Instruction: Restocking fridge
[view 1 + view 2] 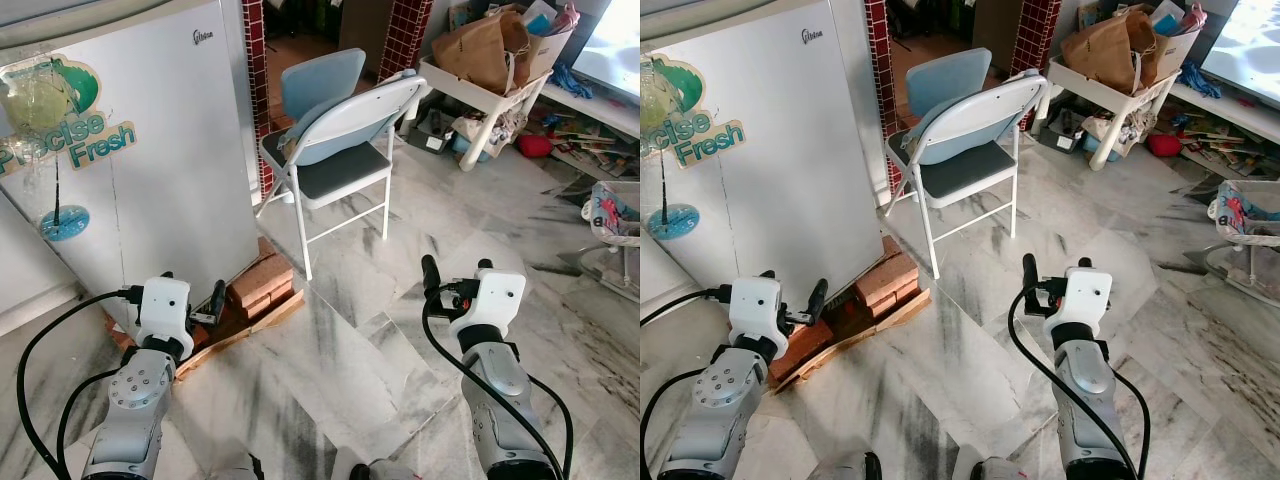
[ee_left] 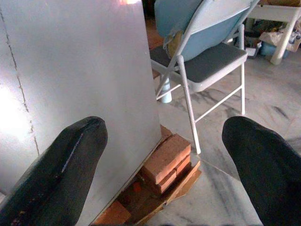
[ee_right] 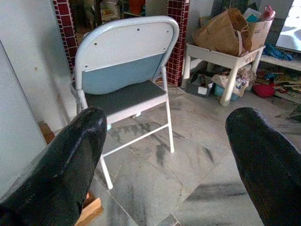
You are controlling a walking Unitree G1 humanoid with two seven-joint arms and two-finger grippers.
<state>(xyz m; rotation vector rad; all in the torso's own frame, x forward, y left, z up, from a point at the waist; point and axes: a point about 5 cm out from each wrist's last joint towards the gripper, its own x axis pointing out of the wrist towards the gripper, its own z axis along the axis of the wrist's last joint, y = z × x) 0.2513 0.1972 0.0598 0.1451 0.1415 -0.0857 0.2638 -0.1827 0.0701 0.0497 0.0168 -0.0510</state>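
Both arms raised in front of the body over the grey-veined marble floor (image 1: 340, 350). Left hand (image 2: 162, 174) has its fingers spread apart, nothing between them, just beside the lower right corner of the fridge. Right hand (image 3: 167, 165) likewise spread wide and empty, out over bare floor, pointed toward the chair. The white fridge with a green "Precise Fresh" sticker on its door (image 1: 150, 160) stands front left, door closed, raised on a stack of red bricks and a wooden board (image 1: 258, 285) at its base. Beyond that, right of the fridge, a grey-and-blue metal folding chair (image 1: 335, 140) stands upright, seat unfolded. Behind it, two dark red tiled pillars (image 1: 405, 30). Far right, a low white plastic tabletop (image 1: 485, 95) carrying a crumpled brown paper bag (image 1: 485, 50) and a cardboard box, clutter underneath.
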